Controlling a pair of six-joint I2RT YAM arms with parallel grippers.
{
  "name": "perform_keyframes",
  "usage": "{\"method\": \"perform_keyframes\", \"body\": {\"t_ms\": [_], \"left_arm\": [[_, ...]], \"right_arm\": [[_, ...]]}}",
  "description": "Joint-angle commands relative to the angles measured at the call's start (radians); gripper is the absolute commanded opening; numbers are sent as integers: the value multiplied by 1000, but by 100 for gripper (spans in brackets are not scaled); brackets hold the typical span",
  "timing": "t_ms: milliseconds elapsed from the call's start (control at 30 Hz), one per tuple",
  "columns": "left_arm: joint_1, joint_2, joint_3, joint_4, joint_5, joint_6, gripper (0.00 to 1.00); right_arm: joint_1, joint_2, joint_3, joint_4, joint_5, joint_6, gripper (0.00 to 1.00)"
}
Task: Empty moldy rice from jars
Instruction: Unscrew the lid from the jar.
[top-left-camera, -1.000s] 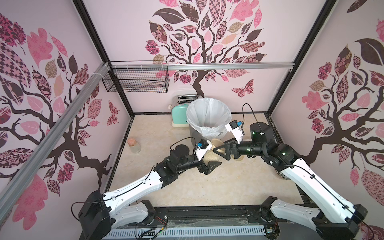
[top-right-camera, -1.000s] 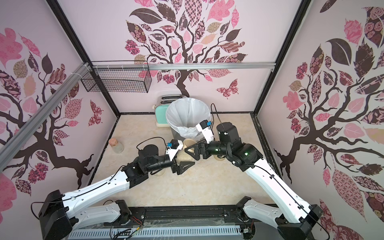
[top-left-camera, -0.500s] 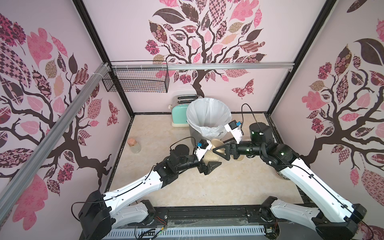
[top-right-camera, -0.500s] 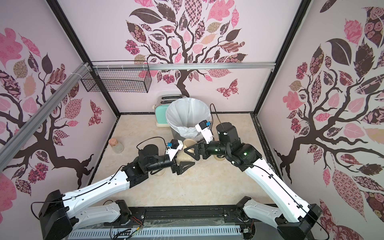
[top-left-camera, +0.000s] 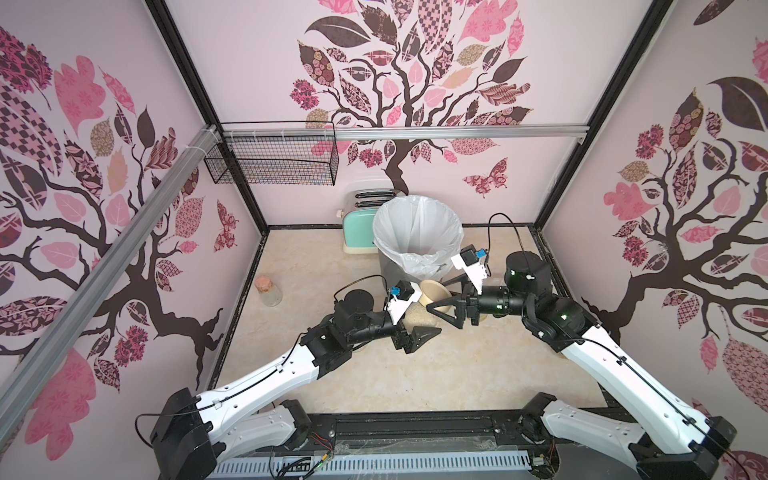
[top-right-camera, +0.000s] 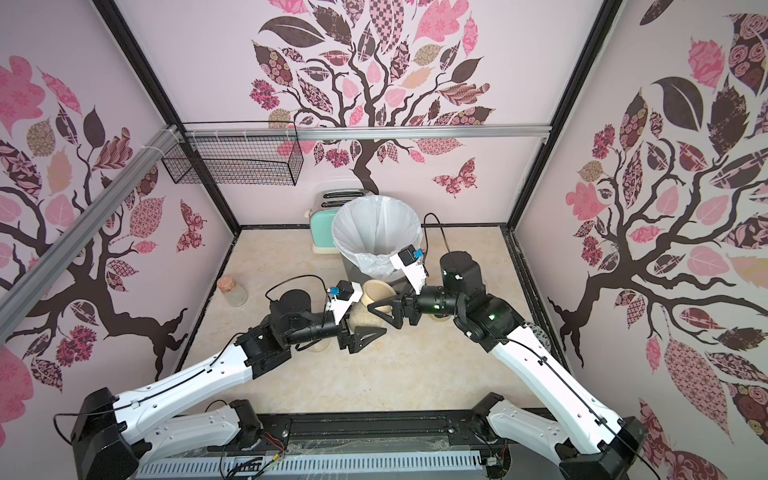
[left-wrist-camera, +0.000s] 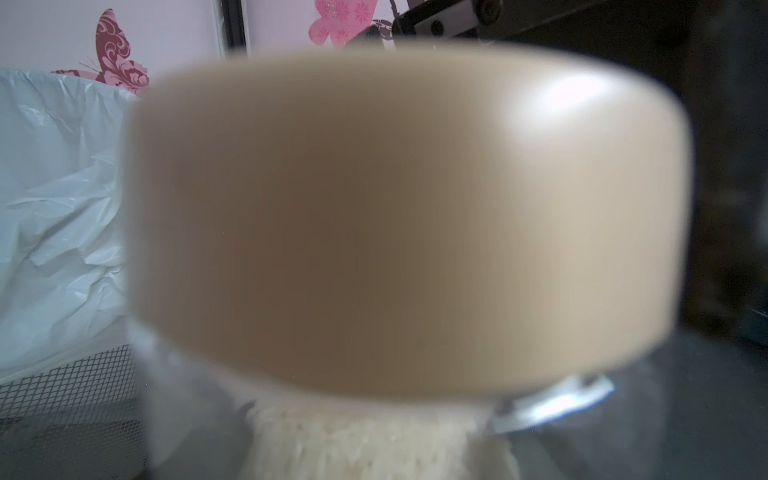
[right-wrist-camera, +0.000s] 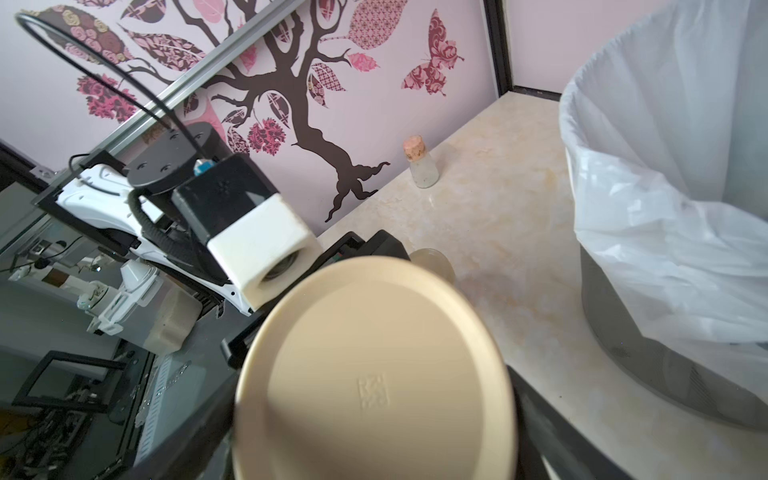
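Tabletop (top-left-camera: 374, 374) of beige marble pattern, boxed by pink tree-decal walls; white-lined bin (top-left-camera: 415, 224) and mint toaster (top-left-camera: 357, 228) at its back edge. 1 glass jar (top-right-camera: 361, 318) of cream rice (left-wrist-camera: 374, 449) is mid-table before the bin, clamped by the left gripper (top-left-camera: 422, 326). The right gripper (top-left-camera: 437, 297) clasps its beige lid (right-wrist-camera: 365, 361). Both arms have moved slightly since 1 second ago.

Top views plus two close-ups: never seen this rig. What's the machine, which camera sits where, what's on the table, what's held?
Two white robot arms, left and right. Both top views come from a camera pair overhead; each close-up comes from a camera on an arm's wrist. On the table: a lined bin, a mint toaster, a small corked bottle. The left arm's fingers hold a glass jar of rice. The right arm's fingers straddle its beige lid; whether they squeeze it is unclear.
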Motion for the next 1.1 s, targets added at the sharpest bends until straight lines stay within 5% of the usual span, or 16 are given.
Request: {"method": "perform_keyframes", "body": {"t_ms": [0,433,567,1067], "left_arm": [[-3,-33,84,140,75,-70,74],[-4,-65,115,116,108,-93,73],[-4,-73,115,89,78,-69,73],[-4,-38,115,37,-32,2,72]], "right_arm": [[25,-11,-16,73,-221,-130,82],[21,26,27,73,-324,-200,80],[21,-2,43,22,-220,-196,99],[22,-39,93,-28,47,67,99]]}}
